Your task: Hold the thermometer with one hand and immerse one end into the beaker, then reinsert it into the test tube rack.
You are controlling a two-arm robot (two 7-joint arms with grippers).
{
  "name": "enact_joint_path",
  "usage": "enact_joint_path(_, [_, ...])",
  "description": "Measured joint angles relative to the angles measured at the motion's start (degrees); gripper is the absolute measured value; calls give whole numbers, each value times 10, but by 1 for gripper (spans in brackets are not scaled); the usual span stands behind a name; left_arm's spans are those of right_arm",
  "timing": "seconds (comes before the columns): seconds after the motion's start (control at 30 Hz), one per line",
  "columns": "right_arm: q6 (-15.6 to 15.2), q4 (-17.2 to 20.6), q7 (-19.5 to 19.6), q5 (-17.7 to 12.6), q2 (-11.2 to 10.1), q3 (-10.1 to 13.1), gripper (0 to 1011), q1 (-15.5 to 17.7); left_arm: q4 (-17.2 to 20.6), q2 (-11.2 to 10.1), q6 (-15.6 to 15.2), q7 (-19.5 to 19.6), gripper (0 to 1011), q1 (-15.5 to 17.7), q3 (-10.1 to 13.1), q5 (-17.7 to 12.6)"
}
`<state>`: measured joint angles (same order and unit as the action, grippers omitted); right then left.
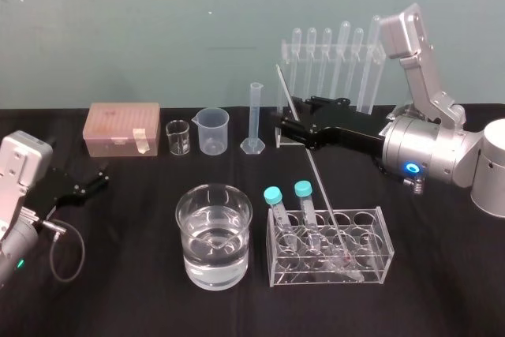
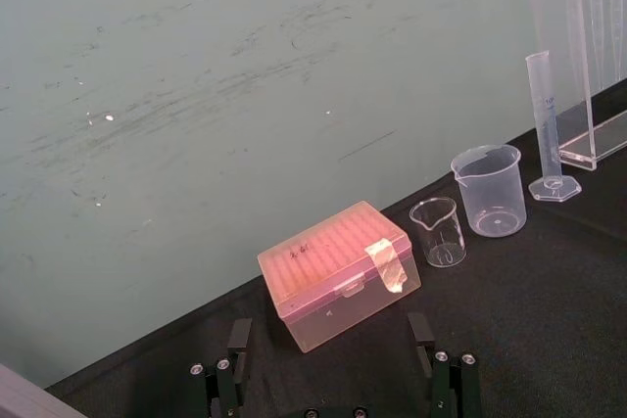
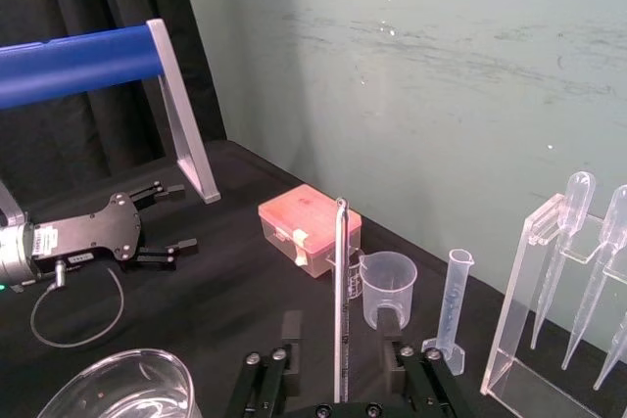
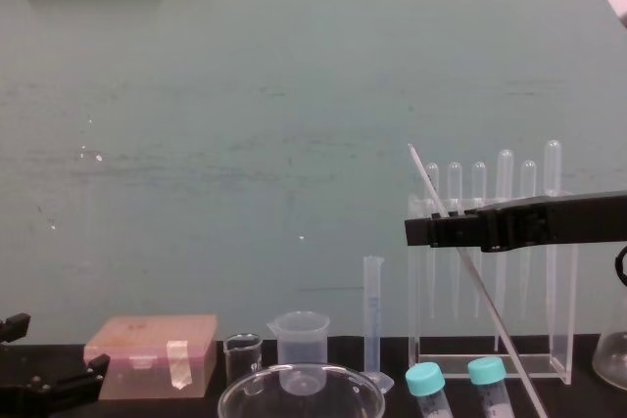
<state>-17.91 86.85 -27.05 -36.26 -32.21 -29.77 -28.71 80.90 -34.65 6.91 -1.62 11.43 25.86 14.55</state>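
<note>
Bare cloth left of beaker; capped tubes crowd right; cups, cylinder behind.

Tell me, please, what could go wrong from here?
The right gripper is open around the leaning thermometer: an off-centre close could flick or snap the glass. Its lower end sits in the test tube rack among capped tubes, so an angled lift might tip them. The left gripper lies parked, far left.
</note>
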Motion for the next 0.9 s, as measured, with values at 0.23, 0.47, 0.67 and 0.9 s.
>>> enact_joint_path(0.23, [0, 0, 0, -1, 0, 0, 282, 0, 0, 0, 0, 0, 1008, 0, 0, 0])
enact_joint_path(0.47, [0, 0, 0, -1, 0, 0, 68, 0, 0, 0, 0, 0, 1008, 0, 0, 0])
enact_joint_path(0.67, [0, 0, 0, -1, 0, 0, 58, 0, 0, 0, 0, 0, 1008, 0, 0, 0])
enact_joint_path(0.9, [53, 9, 7, -6, 5, 21, 58, 25, 0, 0, 0, 0, 1008, 0, 0, 0])
